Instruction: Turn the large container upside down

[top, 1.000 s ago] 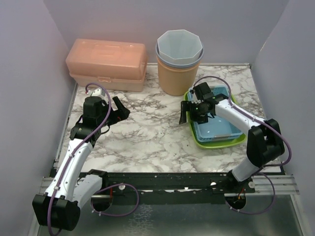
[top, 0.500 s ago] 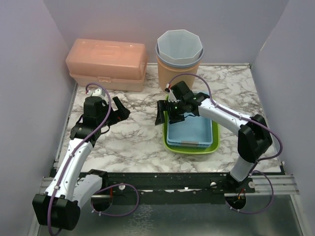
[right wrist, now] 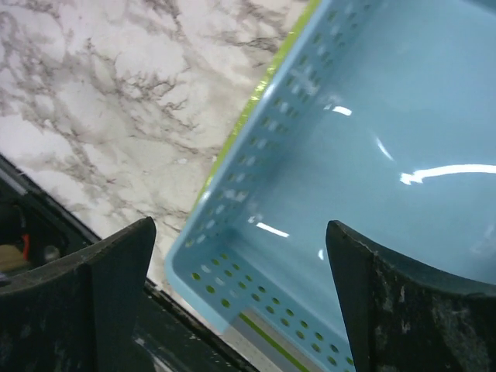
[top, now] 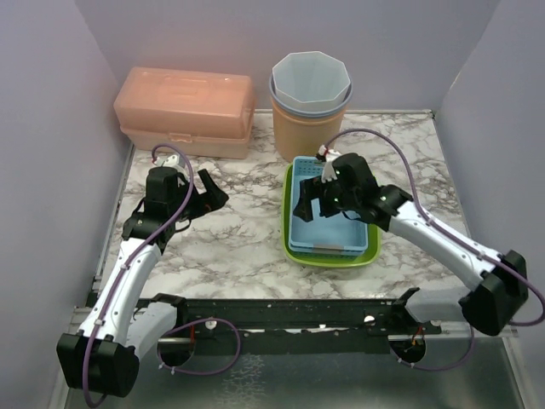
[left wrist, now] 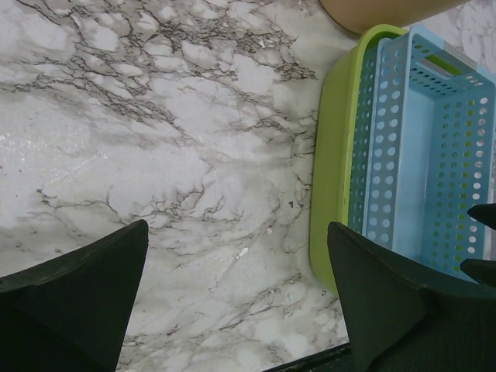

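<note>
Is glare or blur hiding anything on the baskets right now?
Right wrist: white glare streaks on the blue basket floor, holes readable. Left wrist: green basket and table sharp, no glare. Top external: even light, soft shadows.

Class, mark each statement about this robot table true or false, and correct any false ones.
1. The blue basket is nested inside the green basket. True.
2. The left gripper is shut on the green basket. False: it is open over the bare marble tabletop, holding nothing.
3. The right gripper hangs open above the blue basket. True.
4. The orange lidded box stands at the back right. False: it stands at the back left.
</note>
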Robot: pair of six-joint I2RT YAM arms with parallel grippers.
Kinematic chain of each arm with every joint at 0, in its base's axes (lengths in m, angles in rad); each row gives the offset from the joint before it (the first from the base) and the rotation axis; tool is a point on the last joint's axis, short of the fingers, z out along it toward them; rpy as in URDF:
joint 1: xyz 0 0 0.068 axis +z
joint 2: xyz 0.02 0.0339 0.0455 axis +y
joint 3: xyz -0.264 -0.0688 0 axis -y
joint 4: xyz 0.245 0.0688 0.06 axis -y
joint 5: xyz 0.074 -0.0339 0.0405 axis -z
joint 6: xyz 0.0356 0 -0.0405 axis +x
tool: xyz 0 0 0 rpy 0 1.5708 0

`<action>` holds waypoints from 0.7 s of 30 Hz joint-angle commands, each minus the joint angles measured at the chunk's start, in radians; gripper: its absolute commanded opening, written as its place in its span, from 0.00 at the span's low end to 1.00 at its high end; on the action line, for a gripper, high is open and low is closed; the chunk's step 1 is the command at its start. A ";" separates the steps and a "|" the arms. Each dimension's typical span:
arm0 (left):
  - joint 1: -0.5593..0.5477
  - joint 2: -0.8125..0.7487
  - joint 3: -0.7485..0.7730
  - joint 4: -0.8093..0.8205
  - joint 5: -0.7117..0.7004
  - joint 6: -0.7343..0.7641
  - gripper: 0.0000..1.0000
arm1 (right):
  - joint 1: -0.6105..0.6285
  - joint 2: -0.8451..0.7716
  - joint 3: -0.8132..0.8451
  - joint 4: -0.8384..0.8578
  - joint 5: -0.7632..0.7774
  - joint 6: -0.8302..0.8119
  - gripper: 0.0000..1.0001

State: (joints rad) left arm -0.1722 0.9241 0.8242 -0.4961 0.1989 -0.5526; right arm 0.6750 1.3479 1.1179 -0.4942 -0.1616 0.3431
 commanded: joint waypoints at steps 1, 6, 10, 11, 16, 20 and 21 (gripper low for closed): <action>0.000 0.025 -0.005 0.021 0.071 0.005 0.99 | 0.000 -0.186 -0.136 0.117 0.207 -0.013 0.97; -0.040 0.111 -0.025 0.054 0.111 -0.003 0.99 | 0.000 -0.430 -0.370 0.136 0.473 0.576 1.00; -0.102 0.139 -0.028 0.069 0.066 -0.013 0.99 | -0.001 -0.599 -0.580 0.385 0.354 0.662 1.00; -0.117 0.144 -0.032 0.083 0.062 -0.022 0.99 | -0.001 -0.635 -0.627 0.424 0.359 0.739 0.99; -0.218 0.192 -0.057 0.166 0.031 -0.078 0.99 | 0.000 -0.698 -0.774 0.665 0.232 0.895 0.81; -0.266 0.241 -0.046 0.186 0.007 -0.091 0.99 | 0.000 -0.661 -0.682 0.551 0.189 0.793 0.80; -0.270 0.247 -0.044 0.187 0.000 -0.092 0.99 | 0.000 -0.657 -0.652 0.513 0.197 0.766 0.80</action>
State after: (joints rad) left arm -0.4175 1.1404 0.7864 -0.3576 0.2447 -0.6151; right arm 0.6724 0.6739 0.3744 0.0311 0.0853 1.1366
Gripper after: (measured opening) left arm 0.987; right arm 0.799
